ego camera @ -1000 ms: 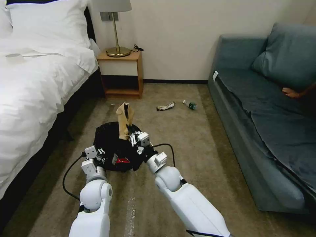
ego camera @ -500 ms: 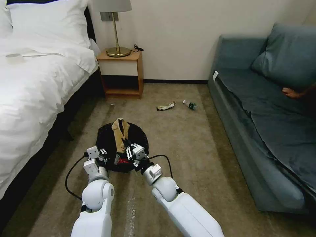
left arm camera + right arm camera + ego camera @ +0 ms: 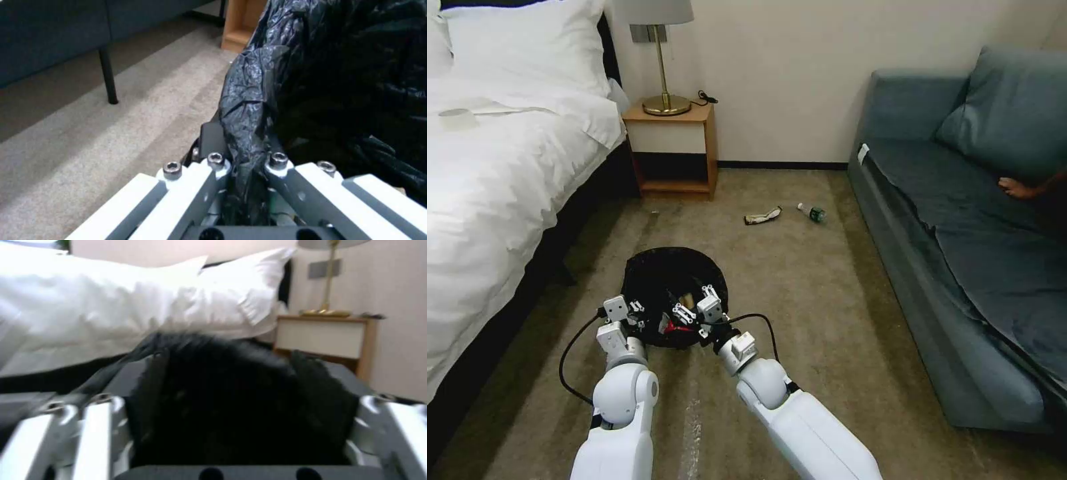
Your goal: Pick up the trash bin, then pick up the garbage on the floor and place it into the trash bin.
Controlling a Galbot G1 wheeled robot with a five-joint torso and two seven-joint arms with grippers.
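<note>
The trash bin (image 3: pixel 657 273), lined with a black bag, stands on the carpet in front of me. My left gripper (image 3: pixel 632 312) is shut on its near rim, and the left wrist view shows the black liner (image 3: pixel 249 133) pinched between the fingers. Over the bin's near right side my right gripper (image 3: pixel 692 309) is open, with its fingers (image 3: pixel 95 413) spread wide above the dark inside (image 3: pixel 231 400). A red-and-white wrapper (image 3: pixel 678 327) and a bit of tan paper bag (image 3: pixel 689 297) lie in the bin. Garbage lies on the carpet farther off: a flat light wrapper (image 3: pixel 762 215) and a small clear bottle (image 3: pixel 812 213).
A white bed (image 3: pixel 487 180) runs along the left and a blue sofa (image 3: pixel 960 253) along the right. A wooden nightstand (image 3: pixel 675 150) with a brass lamp (image 3: pixel 662 67) stands against the far wall. Open carpet (image 3: pixel 800 293) lies between bin and litter.
The tan paper bag, held above the bin's far side a second ago, has dropped inside. My right gripper drew back toward me, lowered and opened. The left gripper kept its hold.
</note>
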